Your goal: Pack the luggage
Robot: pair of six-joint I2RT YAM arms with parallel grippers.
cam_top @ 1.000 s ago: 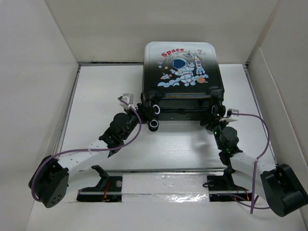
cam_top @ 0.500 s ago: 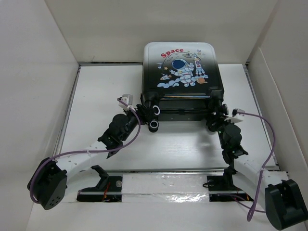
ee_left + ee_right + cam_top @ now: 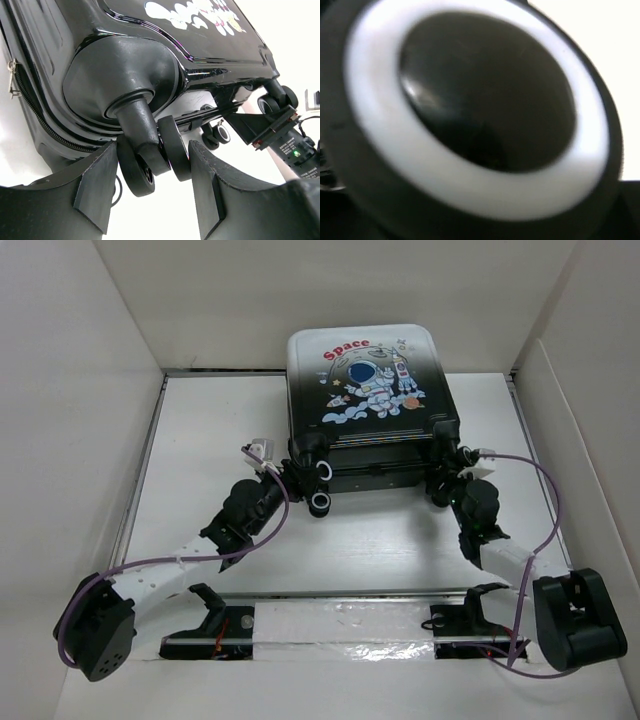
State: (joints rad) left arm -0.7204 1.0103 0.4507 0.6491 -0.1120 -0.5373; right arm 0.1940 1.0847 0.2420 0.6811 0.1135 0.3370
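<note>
Suitcase (image 3: 370,405) takes the back centre of the table (image 3: 200,440) and reaches the back wall (image 3: 300,300) in the top view; room behind can't be judged. Bare table lanes run either side, out to the left wall (image 3: 70,390) and right wall (image 3: 590,390). Left gripper (image 3: 152,185) jaws straddle the near-left caster (image 3: 150,160) with no visible slack. Right gripper (image 3: 450,480) is hard up against the near-right caster (image 3: 480,100), which fills its camera.

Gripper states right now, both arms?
Left gripper: closed on a caster wheel of the luggage, one finger on each side.
Right gripper: cannot tell; a blurred wheel fills its wrist view.
</note>
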